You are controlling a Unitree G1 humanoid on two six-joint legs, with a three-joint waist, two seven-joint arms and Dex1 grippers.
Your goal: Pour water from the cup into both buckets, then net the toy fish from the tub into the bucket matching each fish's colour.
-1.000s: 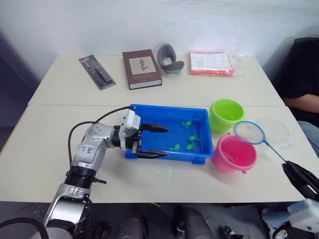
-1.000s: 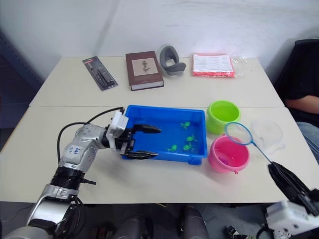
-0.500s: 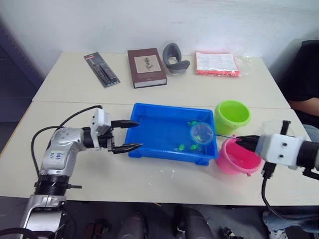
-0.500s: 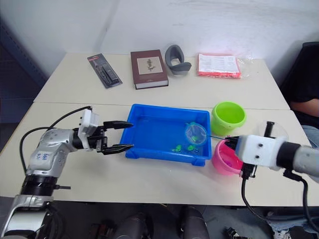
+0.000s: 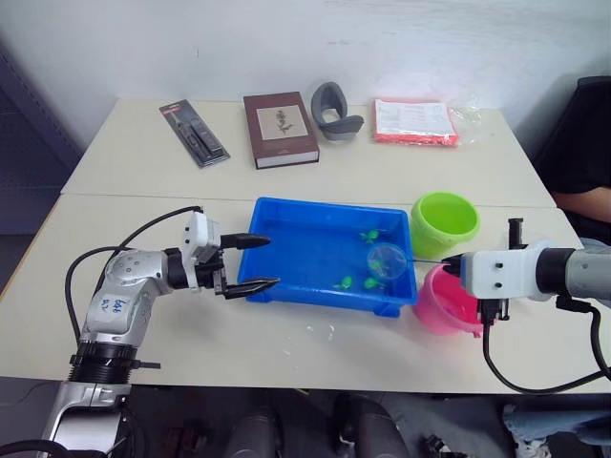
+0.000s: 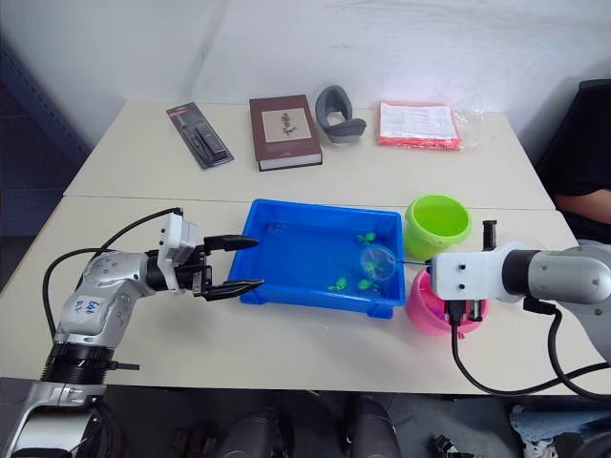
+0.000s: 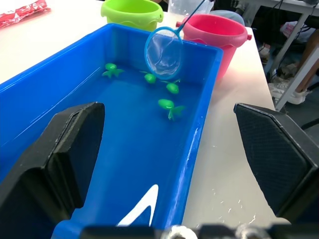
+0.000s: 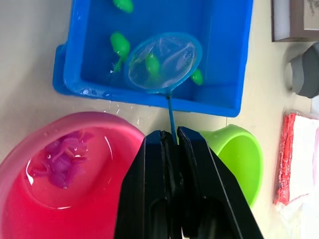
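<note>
The blue tub [image 5: 315, 206] holds water and several green toy fish [image 5: 346, 282]. My right gripper [image 5: 456, 265] is shut on the thin handle of the net [image 5: 387, 259], whose hoop hangs over the tub's right end. A green fish [image 8: 152, 63] shows through the mesh; I cannot tell whether it lies in the net. The pink bucket [image 5: 447, 305] sits under my right gripper with purple fish [image 8: 62, 157] in its water. Behind it stands the green bucket [image 5: 445, 221]. A clear cup [image 7: 187, 6] edge shows behind the buckets. My left gripper [image 5: 260, 262] is open at the tub's left end.
Along the far side of the table lie a black packaged item [image 5: 194, 134], a brown book [image 5: 280, 130], a grey object [image 5: 332, 112] and a red packet [image 5: 414, 121]. A person [image 5: 582, 143] sits at the right edge. Water drops [image 5: 320, 329] wet the table before the tub.
My right arm swung in from the right and brought the net from above the pink bucket down into the tub. My left gripper pulled back from above the tub to its left end.
</note>
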